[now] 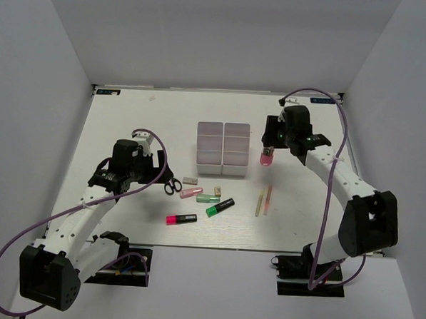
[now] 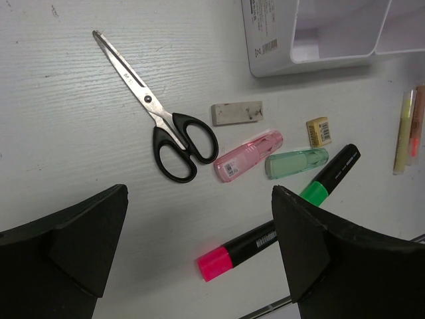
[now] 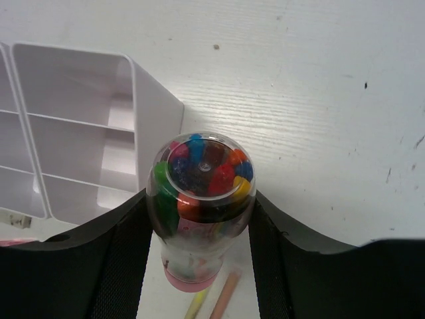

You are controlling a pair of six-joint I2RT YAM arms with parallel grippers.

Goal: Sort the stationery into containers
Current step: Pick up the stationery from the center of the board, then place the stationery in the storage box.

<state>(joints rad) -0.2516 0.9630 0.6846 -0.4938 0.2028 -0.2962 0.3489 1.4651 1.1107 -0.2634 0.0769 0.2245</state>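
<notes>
Top: white table (image 1: 129, 119), grey walls on three sides; bins (image 1: 222, 148) mid-table. Left wrist: my left gripper (image 2: 199, 219) spread, empty, above scissors (image 2: 166, 126). Right wrist: my right gripper (image 3: 199, 226) clamps tube (image 3: 202, 166) just beside bins

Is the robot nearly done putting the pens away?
Barely started. The white translucent grid of bins looks empty. The right pincer holds the fat clear pink-capped tube beside it. The left pincer hangs open. The black-handled scissors, two black highlighters, two pastel markers, two small erasers and two thin sticks lie outside.
</notes>
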